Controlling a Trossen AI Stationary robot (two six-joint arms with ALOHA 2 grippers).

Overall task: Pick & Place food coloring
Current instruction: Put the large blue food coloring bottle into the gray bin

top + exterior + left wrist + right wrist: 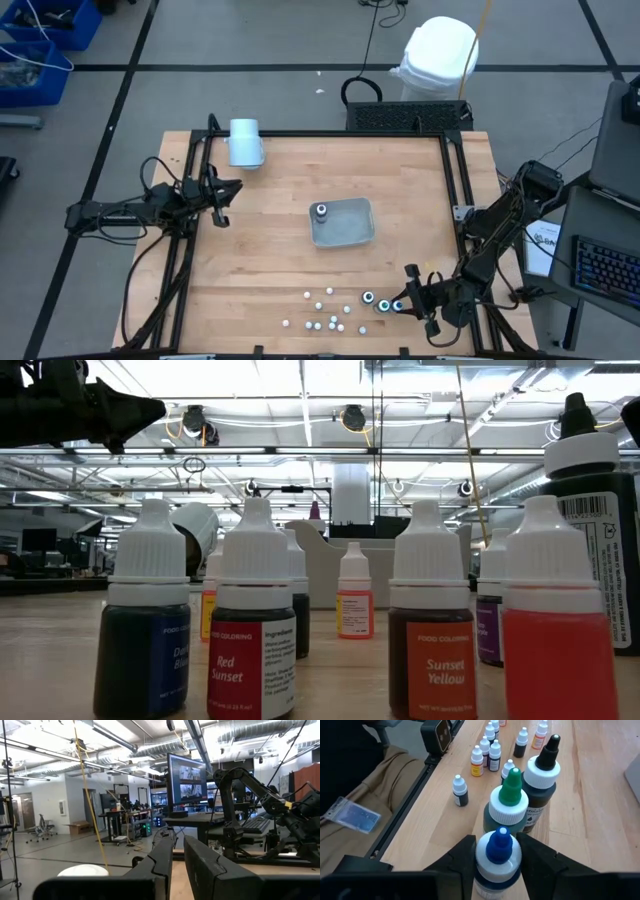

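- The right gripper is seen low over the tabletop near the front right corner, at the right end of a short row of larger food coloring bottles.
- In the right wrist view its two fingers are set on either side of a blue-capped bottle, touching or nearly touching its white collar; a firm grip cannot be confirmed.
- Just beyond that bottle a green-capped bottle and a black-capped bottle stand upright, close together.
- The small dropper bottles are scattered along the front edge, left of the larger ones; labels such as "Red Sunset" and "Sunset Yellow" are readable in the low view.
- One more dark bottle stands in the left part of the translucent tray near the tabletop's middle.
- A pale blue cylinder lies near the back left corner.
- The left gripper is held by the left edge, its fingers nearly closed and empty.
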